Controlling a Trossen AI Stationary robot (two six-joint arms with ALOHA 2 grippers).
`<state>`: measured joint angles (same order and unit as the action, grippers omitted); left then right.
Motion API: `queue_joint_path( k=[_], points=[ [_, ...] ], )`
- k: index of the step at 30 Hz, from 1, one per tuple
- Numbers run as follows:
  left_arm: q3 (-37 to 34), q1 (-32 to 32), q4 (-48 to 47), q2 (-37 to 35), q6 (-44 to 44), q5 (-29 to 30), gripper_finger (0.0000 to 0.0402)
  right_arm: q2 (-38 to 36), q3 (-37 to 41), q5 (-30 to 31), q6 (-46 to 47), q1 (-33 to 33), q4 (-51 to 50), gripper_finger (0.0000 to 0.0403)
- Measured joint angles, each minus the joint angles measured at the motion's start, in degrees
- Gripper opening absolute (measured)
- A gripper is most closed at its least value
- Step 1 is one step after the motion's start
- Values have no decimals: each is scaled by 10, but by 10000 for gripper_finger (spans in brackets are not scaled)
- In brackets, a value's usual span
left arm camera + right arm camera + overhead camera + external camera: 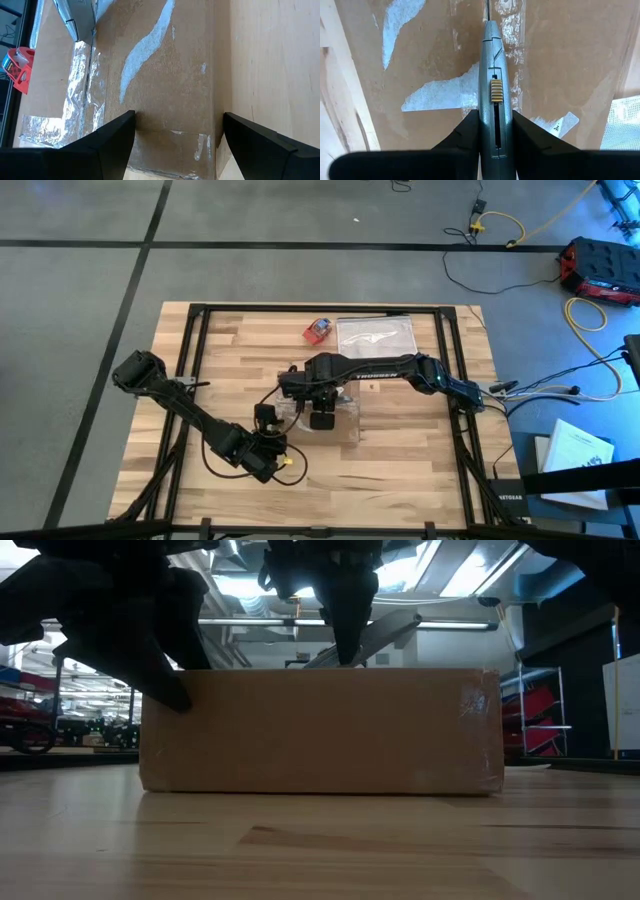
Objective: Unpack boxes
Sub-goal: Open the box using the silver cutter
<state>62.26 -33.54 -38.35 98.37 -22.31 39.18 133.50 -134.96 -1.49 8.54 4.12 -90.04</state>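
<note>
The right gripper [495, 131] has its jaws clamped on a grey utility knife [494, 85] over the shallow brown taped cardboard box [320, 730], which sits between the left gripper's [177, 137] wide-apart jaws on the bench [320, 850].

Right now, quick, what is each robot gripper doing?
Left gripper: open, straddling the end of the cardboard box, holding nothing.
Right gripper: shut on a grey utility knife over the box.

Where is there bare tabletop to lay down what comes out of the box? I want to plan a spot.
The wooden table lies bare on its right side, right of the shallow brown cardboard box, and on its far-left part. Crowded: the middle, where the right gripper holds a grey utility knife over the box and the left gripper waits open beside it.
</note>
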Motion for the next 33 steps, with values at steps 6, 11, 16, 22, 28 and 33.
queue_joint_path(
  k=[6,11,16,22,28,33],
  points=[
    [0,0,0,0,0,0,279,0,0,-1,0,0,0,63],
    [0,0,0,0,0,0,279,0,0,-5,0,0,0,63],
    [0,0,0,0,0,0,279,0,0,-6,0,0,0,63],
    [0,0,0,0,-1,0,279,0,0,-10,-2,0,0,63],
    [0,0,0,0,-2,0,279,0,0,-11,-5,0,0,63],
    [0,0,0,0,-2,0,279,0,0,-10,-11,0,0,63]
  ],
)
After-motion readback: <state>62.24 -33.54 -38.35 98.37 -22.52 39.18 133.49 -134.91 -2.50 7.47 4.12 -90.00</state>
